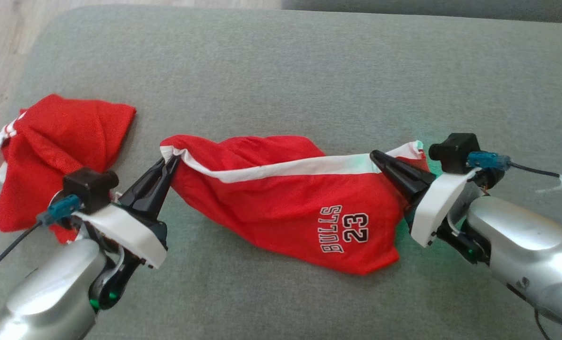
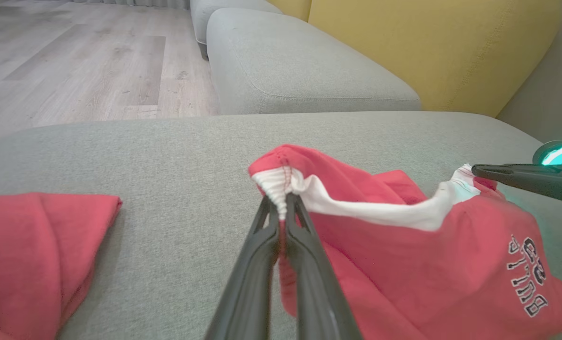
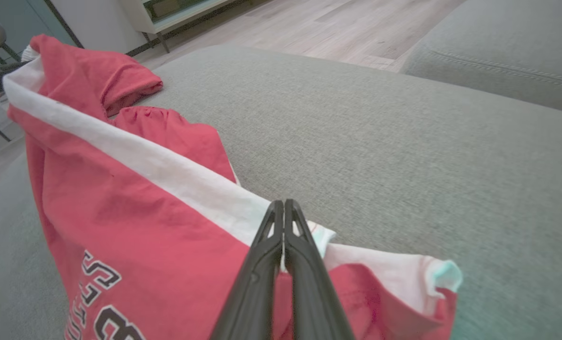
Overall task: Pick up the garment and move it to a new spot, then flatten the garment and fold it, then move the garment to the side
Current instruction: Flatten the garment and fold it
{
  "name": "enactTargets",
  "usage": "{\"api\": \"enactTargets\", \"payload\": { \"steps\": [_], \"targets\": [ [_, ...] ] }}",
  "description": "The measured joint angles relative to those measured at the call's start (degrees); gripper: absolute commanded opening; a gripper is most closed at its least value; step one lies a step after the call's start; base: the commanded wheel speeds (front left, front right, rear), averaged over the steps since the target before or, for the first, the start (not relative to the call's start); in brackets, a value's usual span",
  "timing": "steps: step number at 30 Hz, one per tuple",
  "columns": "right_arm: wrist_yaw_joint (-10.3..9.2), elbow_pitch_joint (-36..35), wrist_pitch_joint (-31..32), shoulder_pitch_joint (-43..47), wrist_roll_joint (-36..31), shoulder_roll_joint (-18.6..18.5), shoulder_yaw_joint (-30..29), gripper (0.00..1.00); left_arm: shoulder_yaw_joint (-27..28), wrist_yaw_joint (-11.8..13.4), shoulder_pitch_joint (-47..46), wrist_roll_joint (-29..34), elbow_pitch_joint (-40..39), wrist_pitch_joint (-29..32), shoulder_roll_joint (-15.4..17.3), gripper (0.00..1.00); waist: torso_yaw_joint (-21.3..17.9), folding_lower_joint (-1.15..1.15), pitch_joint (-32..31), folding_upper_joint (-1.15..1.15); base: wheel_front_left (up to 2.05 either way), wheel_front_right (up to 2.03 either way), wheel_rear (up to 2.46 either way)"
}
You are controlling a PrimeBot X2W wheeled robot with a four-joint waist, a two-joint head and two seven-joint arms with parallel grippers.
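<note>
Grey couch [image 1: 309, 61], wood floor [image 2: 73, 66].
Yellow backrest [image 2: 431, 47] behind a second grey cushion [image 2: 299, 71], daylight on the boards.

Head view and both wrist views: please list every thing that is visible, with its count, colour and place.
near cushion: one, grey, under both garments
printed garment: one, red with white band, middle of the near cushion, band lifted
second garment: one, red, crumpled at the near cushion's left end
far cushion: one, grey, beyond the near one
backrest: one, yellow, behind the far cushion
floor: one, pale wood, beyond the cushions
left gripper: one, dark, shut on the band's left end
right gripper: one, dark, shut on the band's right end
</note>
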Motion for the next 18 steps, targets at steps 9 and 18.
{"api": "enactTargets", "payload": {
  "steps": [9,18],
  "targets": [
    [0.0,-0.3,0.0,0.0,3.4,-0.9,0.0,1.0,0.0,0.1,-0.2,0.5,-0.3,-0.1,0.3,0.0,-2.1,0.0,-0.3,0.0,0.0,0.0,0.0],
    [0.0,2.3,6.1,0.2,6.5,1.6,0.0,0.84,-0.4,-0.1,-1.7,0.9,-0.4,0.0,0.2,0.0,-0.7,0.0,1.4,0.0,0.0,0.0,0.0]
  ]
}}
